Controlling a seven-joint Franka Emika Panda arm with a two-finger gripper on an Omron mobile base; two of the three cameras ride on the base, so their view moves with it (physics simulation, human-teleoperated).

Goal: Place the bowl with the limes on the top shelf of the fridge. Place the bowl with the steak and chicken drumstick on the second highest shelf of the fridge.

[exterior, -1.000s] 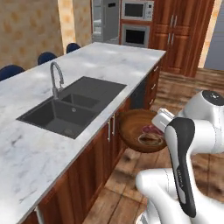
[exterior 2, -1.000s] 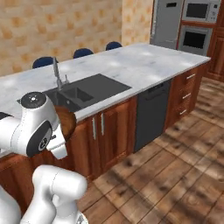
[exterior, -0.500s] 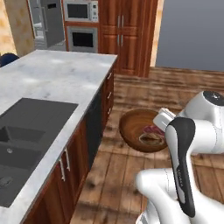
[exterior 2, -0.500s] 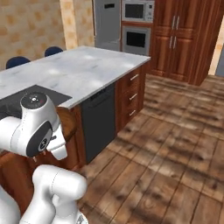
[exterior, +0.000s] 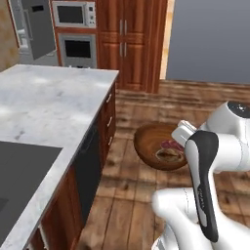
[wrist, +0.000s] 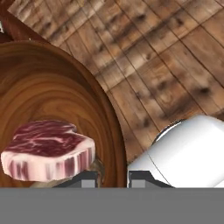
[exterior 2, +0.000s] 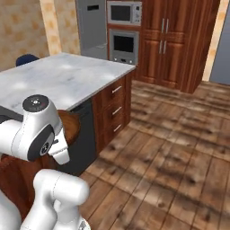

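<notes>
We hold the wooden bowl (exterior: 157, 149) by its rim, gripper (wrist: 113, 178) clamped tight, steak (wrist: 47, 151) inside, above the floor (exterior: 141, 195).

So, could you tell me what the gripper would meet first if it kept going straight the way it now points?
The gripper, shut on the wooden bowl's rim, points down; past the rim, probably the wooden floor, though depth is unclear.

arm folded low, gripper (wrist: 111, 177) clamped closed
</notes>
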